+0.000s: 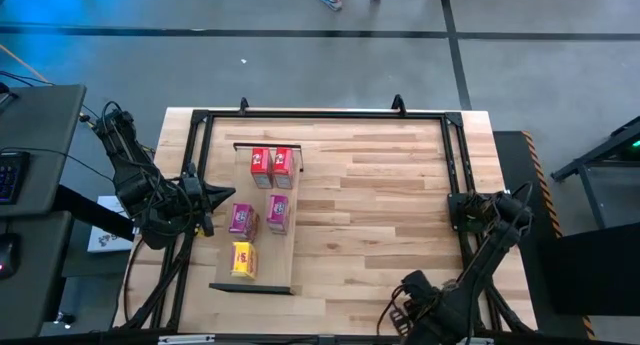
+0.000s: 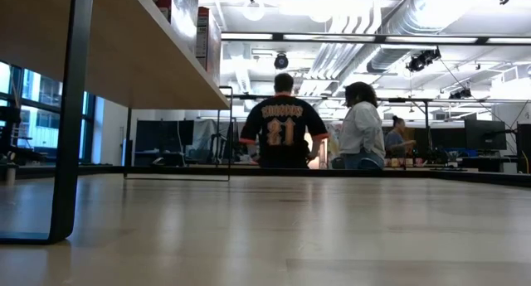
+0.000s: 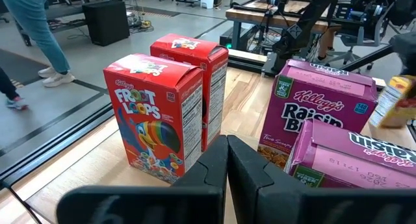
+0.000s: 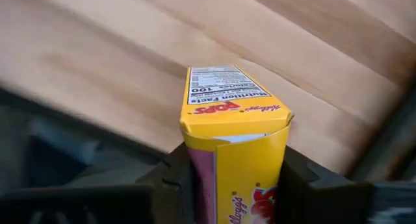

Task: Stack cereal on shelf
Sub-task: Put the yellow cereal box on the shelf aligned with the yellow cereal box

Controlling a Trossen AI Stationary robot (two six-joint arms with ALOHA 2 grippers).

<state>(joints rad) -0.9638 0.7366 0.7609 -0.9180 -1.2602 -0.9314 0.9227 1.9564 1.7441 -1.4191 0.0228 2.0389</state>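
Five cereal boxes stand on the pale wood shelf (image 1: 290, 255): two red Froot Loops boxes (image 3: 156, 113) at its far end, two pink Raisin Bran boxes (image 3: 325, 113) in the middle, and a yellow box (image 1: 244, 260) at its near end. My left gripper (image 3: 227, 165) is shut and hovers at the shelf's left edge, beside the pink boxes, touching nothing. My right gripper (image 4: 234, 165) is near the table's near edge, right of centre, shut on a sixth cereal box, a yellow Pops box (image 4: 234, 139). The high view hides that box under the arm (image 1: 410, 300). My right gripper pinches the yellow Pops box between its two fingers (image 4: 172, 178), one on each of two opposite sides (image 4: 201, 178). The box's closed flap end (image 4: 231, 97) faces back toward the gripper, with the wooden tabletop behind it. Its other end points away from the gripper, toward the table.
Black metal frame rails (image 1: 320, 115) run along the table's far, left and right sides. In the low view the shelf (image 2: 124, 54) sits raised on a black rail leg (image 2: 70, 112), boxes on top. People stand and sit in the room beyond the table (image 2: 286, 124).
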